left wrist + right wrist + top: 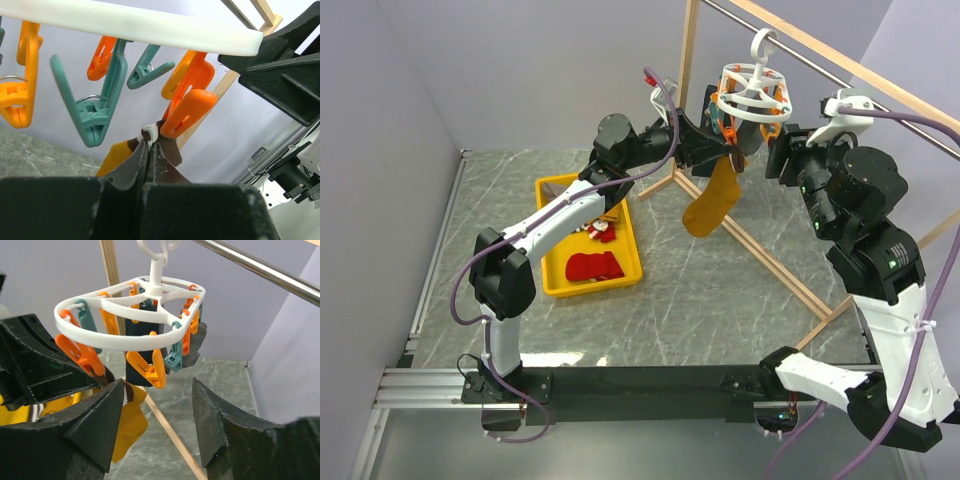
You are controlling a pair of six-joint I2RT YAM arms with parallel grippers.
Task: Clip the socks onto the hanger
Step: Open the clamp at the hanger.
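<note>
A white plastic oval double-ring hanger (131,340) is hung by its top hook from a metal rod (260,270) carried on a pale wooden frame (689,60). Smooth, glossy orange clips (187,112) and teal clips (97,112) with wire springs are seen dangling from its rings.

A soft mustard-yellow fabric sock (712,205) with a brown-and-white cuff is held up just under the hanger's rim. The jaws of the left gripper (149,150) are pressed together on the cuff, and the tip of one orange clip is touching it. Whether that clip has bitten on the fabric cannot be told from the left wrist view. The rest of the sock is left drooping, clear of the grey-green, marble-veined bench (700,290).

The jaws of the right gripper (157,392) are held apart with nothing between them, just beside the hanger and across from the left gripper. A dark navy piece (142,326) and a grey piece (197,342), apparently socks, are seen hanging at the far side of the ring.

A shallow rectangular yellow plastic tray (548,265) is set on the bench to the left, well apart from the hanger. A red sock (593,266) is laid in it, and a small heap of further socks (600,228), one red with white marks, is seen toward its far end.
</note>
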